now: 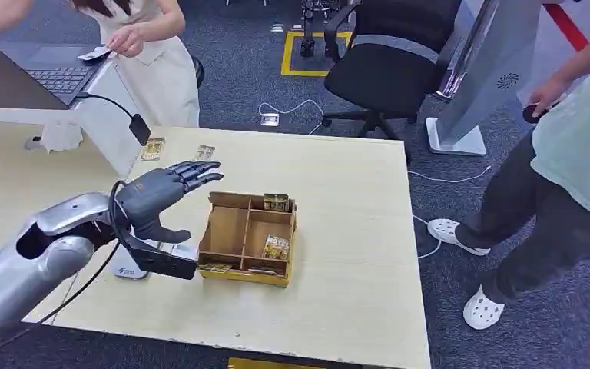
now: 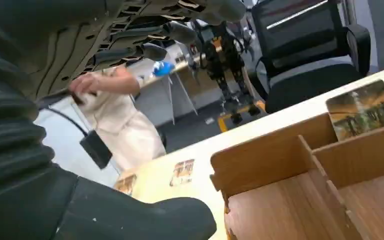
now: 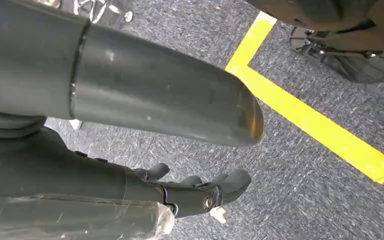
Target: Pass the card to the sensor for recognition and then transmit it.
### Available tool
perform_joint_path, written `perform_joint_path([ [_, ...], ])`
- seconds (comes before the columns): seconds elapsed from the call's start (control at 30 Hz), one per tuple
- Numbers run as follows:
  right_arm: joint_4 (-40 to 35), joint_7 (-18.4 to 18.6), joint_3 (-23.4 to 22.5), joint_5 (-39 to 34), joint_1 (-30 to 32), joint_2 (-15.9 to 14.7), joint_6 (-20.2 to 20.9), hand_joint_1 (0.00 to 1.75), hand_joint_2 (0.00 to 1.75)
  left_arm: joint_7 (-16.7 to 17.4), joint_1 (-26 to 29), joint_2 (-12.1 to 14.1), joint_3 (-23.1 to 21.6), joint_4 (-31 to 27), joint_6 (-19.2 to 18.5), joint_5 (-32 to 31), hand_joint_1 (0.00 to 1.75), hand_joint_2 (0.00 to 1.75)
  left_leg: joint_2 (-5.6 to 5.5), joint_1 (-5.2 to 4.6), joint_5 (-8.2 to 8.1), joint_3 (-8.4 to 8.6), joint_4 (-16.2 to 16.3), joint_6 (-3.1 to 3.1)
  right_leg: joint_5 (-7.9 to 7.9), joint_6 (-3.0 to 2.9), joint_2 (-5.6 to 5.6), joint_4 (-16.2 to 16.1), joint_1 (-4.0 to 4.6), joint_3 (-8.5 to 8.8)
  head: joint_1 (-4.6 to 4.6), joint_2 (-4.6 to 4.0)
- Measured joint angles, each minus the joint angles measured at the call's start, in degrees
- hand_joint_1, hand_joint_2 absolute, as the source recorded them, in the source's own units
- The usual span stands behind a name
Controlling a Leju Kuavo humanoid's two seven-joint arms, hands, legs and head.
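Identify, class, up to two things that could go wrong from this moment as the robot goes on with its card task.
1. The left robot hand hovers open and empty beside the wooden box; reaching for a card, it might knock the upright card in the far compartment.
2. A black cable loops from the left arm over the scanner; it could perhaps snag or drag the scanner.

Legible text on the card in the box
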Motion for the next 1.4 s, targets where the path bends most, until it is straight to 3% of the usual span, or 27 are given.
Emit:
perform_joint_path([
  [0.3, 0.00, 1.88, -0.83, 0.61, 0.04, 0.11, -0.28, 0.00, 0.00, 3.91, 3.41, -1.27, -5.66, -2.05, 6.32, -6.45, 0.00, 1.75, -0.01, 0.01, 0.00, 0.00, -0.01, 0.00, -0.01, 0.00, 0.00, 0.00, 0.01, -0.01, -0.02, 0.00],
  [0.5, -0.37, 2.29, -1.33, 0.76, 0.19, 0.20, -0.33, 0.00, 0.00, 5.68, 6.54, -2.93, -7.16, -2.05, 7.90, -8.84, 0.00, 1.75, -0.02, 0.01, 0.00, -0.01, -0.01, 0.00, -0.01, 0.00, -0.01, 0.00, 0.01, -0.01, -0.02, 0.00],
  [0.73, -1.29, 3.87, -1.94, 1.38, 0.83, 0.22, -0.83, 0.00, 0.00, 9.99, 9.83, -4.92, -7.27, -2.05, 11.47, -15.91, 0.00, 1.75, -0.01, 0.00, 0.00, -0.01, -0.01, 0.00, -0.01, 0.00, 0.00, 0.00, 0.00, -0.01, 0.00, 0.00],
  [1.4, -1.84, 4.48, -2.60, 2.14, 1.04, 0.22, -0.90, 0.00, 0.00, 7.84, 11.32, -5.07, -7.27, -2.01, 9.96, -16.34, 0.00, 1.75, -0.02, 0.01, 0.00, -0.02, -0.01, 0.00, 0.00, 0.00, -0.01, 0.00, 0.01, -0.01, -0.02, 0.00],
])
